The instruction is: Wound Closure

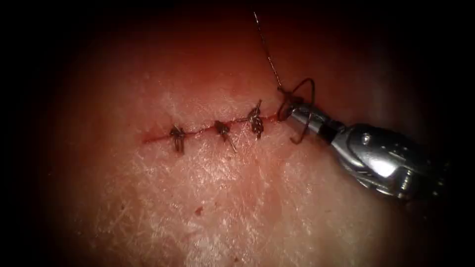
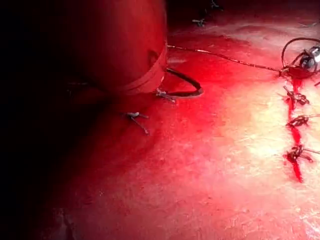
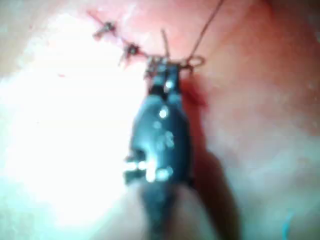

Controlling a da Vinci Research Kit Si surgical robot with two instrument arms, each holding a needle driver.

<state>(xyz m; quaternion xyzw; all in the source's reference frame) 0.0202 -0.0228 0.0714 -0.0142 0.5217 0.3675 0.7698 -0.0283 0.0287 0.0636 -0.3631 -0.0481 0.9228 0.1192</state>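
Note:
The cut [image 1: 198,131] runs across the tissue [image 1: 208,198] with three tied stitches [image 1: 256,121] along it. My right tool [image 1: 286,110] comes in from the right with its tip at the cut's right end. Its jaws look shut on the thread [image 1: 267,49], which loops around the tip [image 1: 311,94] and runs up out of sight. In the left wrist view the same thread [image 2: 225,57] leads from the right tool [image 2: 309,60] to a broad red-lit shaft [image 2: 130,50]. A dark curved piece, probably the needle [image 2: 187,85], lies on the tissue beside that shaft. In the right wrist view the right tool [image 3: 165,80] rests at the stitch line.
Red fluid [image 2: 295,135] lines the cut and pools at its right end. Short cut ends of thread [image 2: 136,118] lie loose on the tissue away from the cut. Pale tissue stretches below the cut.

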